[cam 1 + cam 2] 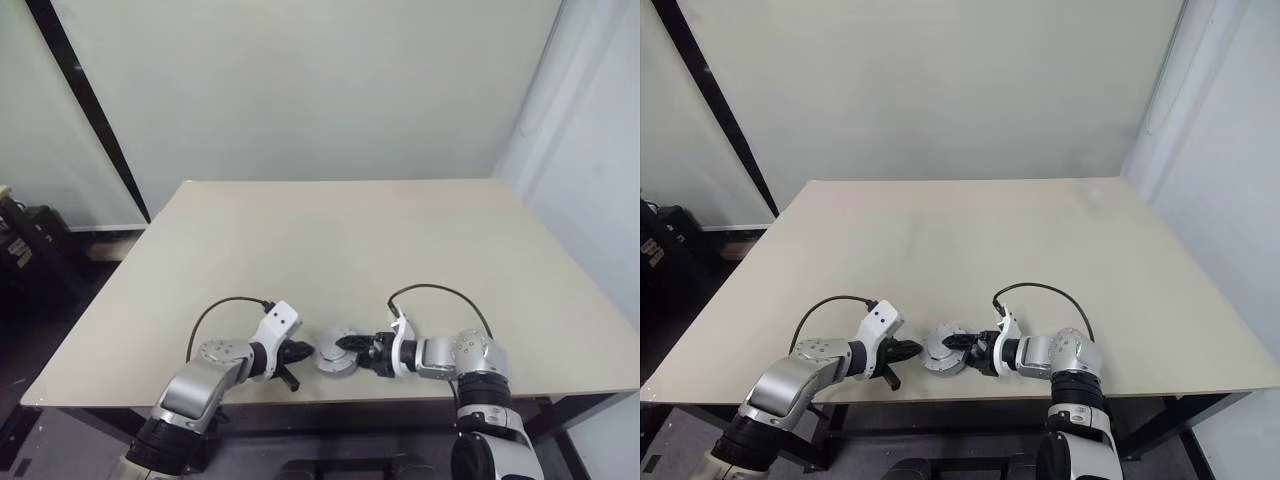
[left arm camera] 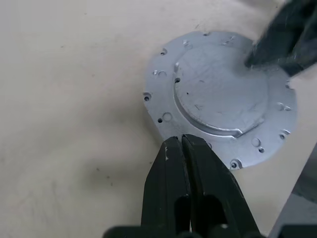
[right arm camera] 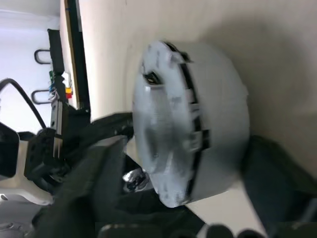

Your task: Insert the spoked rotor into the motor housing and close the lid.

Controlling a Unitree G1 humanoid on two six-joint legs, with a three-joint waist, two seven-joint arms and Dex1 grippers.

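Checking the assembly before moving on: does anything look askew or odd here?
Nothing stands out. The round silver lid lies flat near the table's front edge, between the shut left gripper and the right gripper.

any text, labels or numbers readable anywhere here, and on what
None can be read.
The round silver metal assembly on the table carries screw holes and scratches, no lettering.
The left gripper and right gripper bear no visible markings.
Coloured bits on the dark equipment past the table edge are too blurred to read.

Even soft light, faint shadows, right wrist view blurred
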